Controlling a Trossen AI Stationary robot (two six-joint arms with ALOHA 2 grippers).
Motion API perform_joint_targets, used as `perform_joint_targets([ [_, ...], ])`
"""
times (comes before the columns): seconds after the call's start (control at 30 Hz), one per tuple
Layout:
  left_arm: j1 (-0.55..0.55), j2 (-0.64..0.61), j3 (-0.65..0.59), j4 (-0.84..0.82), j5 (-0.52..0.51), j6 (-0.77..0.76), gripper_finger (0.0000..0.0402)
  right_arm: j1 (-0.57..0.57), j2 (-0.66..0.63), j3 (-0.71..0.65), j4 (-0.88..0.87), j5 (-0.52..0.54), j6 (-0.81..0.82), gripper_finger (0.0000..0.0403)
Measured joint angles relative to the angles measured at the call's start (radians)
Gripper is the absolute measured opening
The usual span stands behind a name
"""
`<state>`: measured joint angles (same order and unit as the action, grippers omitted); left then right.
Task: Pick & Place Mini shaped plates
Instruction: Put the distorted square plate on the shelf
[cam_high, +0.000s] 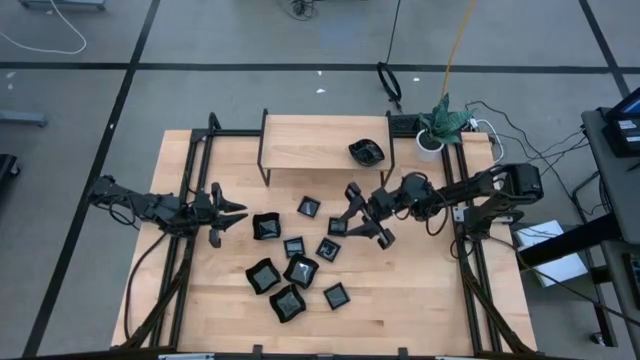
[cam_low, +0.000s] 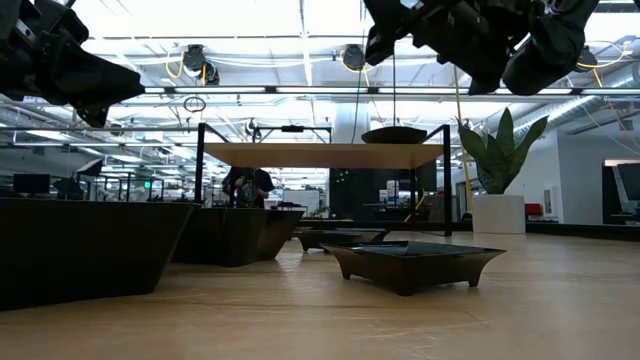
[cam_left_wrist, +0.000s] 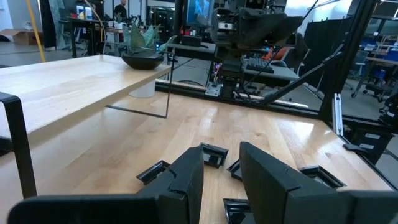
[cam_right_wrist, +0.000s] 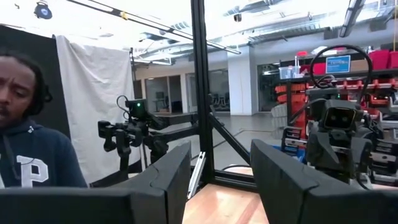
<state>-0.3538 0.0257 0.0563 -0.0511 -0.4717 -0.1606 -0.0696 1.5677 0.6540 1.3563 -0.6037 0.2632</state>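
1. The left gripper (cam_high: 236, 212) hovers over the wooden surface (cam_high: 420, 290) with fingers spread, holding nothing.
2. The right gripper (cam_high: 352, 222) hangs above the plates, fingers apart and empty.
3. The mini shaped plates (cam_high: 300, 270) lie clustered mid-surface between the arms.
4. One roundish plate (cam_high: 366, 152) sits on the raised shelf (cam_high: 310, 140).

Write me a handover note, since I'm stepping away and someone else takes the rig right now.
Left gripper: open, empty, at the table's left, beside the leftmost dish.
Right gripper: open, empty, held above the right edge of the group of dishes.
Done: one roundish dish sits on the raised wooden shelf.
Left: nine black mini plates lie scattered on the table in front of the shelf, none gripped.
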Motion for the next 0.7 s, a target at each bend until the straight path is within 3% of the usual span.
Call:
perform_joint_targets([
  [0.3, 0.000, 0.000, 0.000, 0.000, 0.000, 0.000, 0.0106, 0.000, 0.000, 0.000, -0.068, 0.052, 0.011, 0.0157],
  [0.43, 0.000, 0.000, 0.000, 0.000, 0.000, 0.000, 0.0106, 0.020, -0.012, -0.001, -0.072, 0.010, 0.024, 0.0157],
  [0.53, 0.000, 0.000, 0.000, 0.000, 0.000, 0.000, 0.0106, 0.047, -0.066, -0.015, -0.068, -0.055, 0.020, 0.0157],
  [0.7, 0.000, 0.000, 0.000, 0.000, 0.000, 0.000, 0.0106, 0.075, -0.231, -0.110, -0.129, -0.053, -0.017, 0.0157],
])
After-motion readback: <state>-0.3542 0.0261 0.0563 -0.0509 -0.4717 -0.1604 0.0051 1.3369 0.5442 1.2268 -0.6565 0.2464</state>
